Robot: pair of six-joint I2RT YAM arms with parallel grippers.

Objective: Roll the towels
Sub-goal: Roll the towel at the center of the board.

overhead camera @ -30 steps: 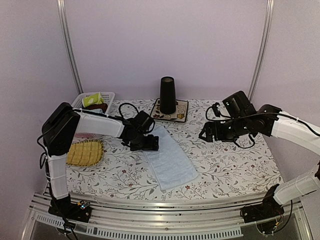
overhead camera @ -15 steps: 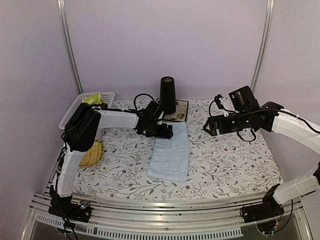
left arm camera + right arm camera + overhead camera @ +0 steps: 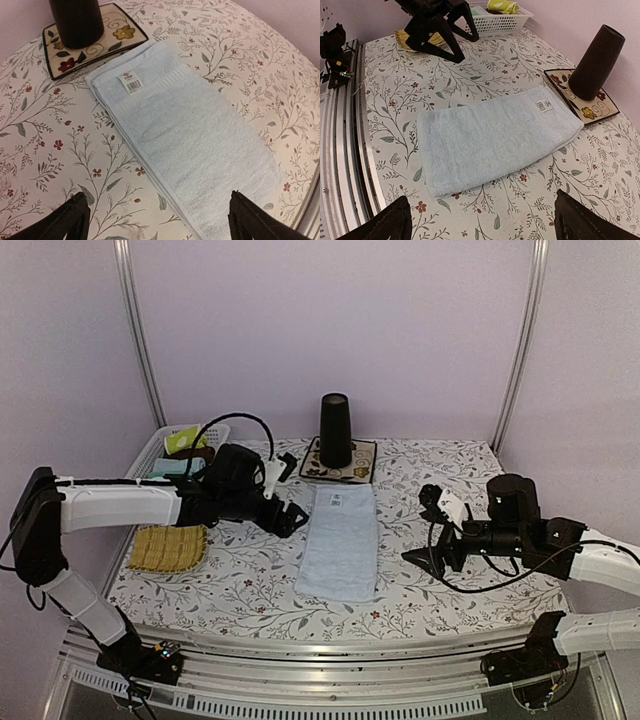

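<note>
A light blue towel (image 3: 340, 543) lies flat at the worktop's middle. A yellow-green towel (image 3: 185, 438) sits in the white basket (image 3: 150, 452) at the far left corner. Either side of the blue towel, left tool (image 3: 291, 490) and right tool (image 3: 425, 527) are spread wide, holding nothing.

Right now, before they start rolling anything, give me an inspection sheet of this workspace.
Surface: table under floral cloth, flat.
Job's things: light blue towel folded flat at centre, label at far end, not rolled; yellow-green towel bunched in white basket, far left.
Clutter: woven straw tray left of blue towel; black tapered vase on flowered mat behind it.
Fingers: left fingers open, right fingers open; neither touching the towel.
Cables: black cable loops on both arms, off the towel.
Surroundings: lilac walls, metal posts, front rail.
</note>
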